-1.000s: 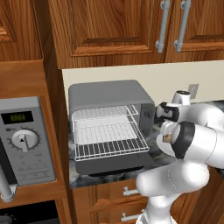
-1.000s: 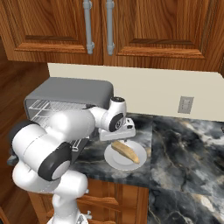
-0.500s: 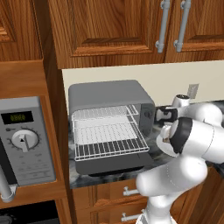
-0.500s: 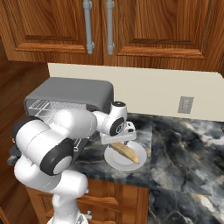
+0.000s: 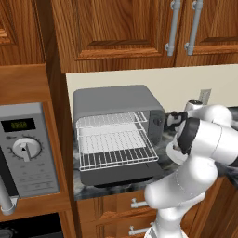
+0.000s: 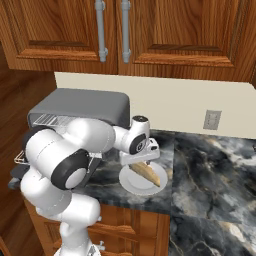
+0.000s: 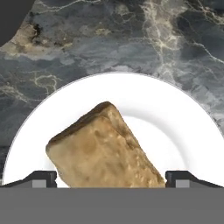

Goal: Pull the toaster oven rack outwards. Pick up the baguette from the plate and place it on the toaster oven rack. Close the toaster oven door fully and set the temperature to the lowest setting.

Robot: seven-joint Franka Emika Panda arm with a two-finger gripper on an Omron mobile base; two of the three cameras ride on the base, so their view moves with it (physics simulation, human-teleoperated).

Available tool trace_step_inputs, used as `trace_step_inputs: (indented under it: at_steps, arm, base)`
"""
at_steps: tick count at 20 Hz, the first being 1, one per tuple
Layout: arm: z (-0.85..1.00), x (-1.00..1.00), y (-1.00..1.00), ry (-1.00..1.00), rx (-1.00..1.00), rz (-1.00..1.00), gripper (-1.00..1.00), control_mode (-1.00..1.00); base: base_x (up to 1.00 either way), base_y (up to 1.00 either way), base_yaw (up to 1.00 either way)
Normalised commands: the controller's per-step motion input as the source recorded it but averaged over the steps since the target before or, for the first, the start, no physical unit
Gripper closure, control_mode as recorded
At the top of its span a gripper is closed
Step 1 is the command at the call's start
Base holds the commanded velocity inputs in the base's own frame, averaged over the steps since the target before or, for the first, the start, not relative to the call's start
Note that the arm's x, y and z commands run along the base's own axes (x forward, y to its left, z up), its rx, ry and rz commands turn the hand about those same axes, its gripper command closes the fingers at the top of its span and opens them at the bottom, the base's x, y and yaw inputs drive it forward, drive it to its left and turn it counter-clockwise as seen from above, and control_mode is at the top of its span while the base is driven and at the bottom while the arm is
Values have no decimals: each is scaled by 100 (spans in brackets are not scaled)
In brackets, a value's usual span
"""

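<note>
Baguette (image 7: 105, 148) flat on plate (image 7: 183, 131), plate on dark marble worktop (image 6: 210, 170) just right of toaster oven (image 5: 116, 100). Long axis diagonal in right base view: one end at far left under the hand (image 6: 139, 161), other end toward near right rim of plate. In hand view, running from upper left to lower right, blunt paler end up, lower end cut off by frame bottom. Hand directly above baguette, jaws spread wide, one fingertip (image 7: 41, 178) at each side of loaf, apart from crust; nothing gripped. Toaster oven door (image 5: 118, 174) folded down flat at front. Toaster oven rack (image 5: 114, 144) pulled out over door, level, bare wires. Small dark knobs on oven's right front panel, partly behind arm. Silver microwave (image 5: 28, 148) far left, in wooden column. Wall outlet (image 6: 212, 120) on backsplash right of plate.
</note>
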Motion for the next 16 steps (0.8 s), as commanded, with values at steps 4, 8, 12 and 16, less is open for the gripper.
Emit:
trace_step_inputs:
  at_steps: [4, 8, 12, 16]
  arm:
    - [-39, -17, 0, 0, 0, 11, -100, -100]
    - [-13, -32, 0, 0, 0, 5, -100, -100]
    - [0, -1, 0, 0, 0, 0, -100, -100]
    - [5, -10, 7, -1, -1, 3, 100, -100]
  base:
    - [0, 0, 0]
    - [0, 0, 0]
    - [0, 0, 0]
    - [0, 0, 0]
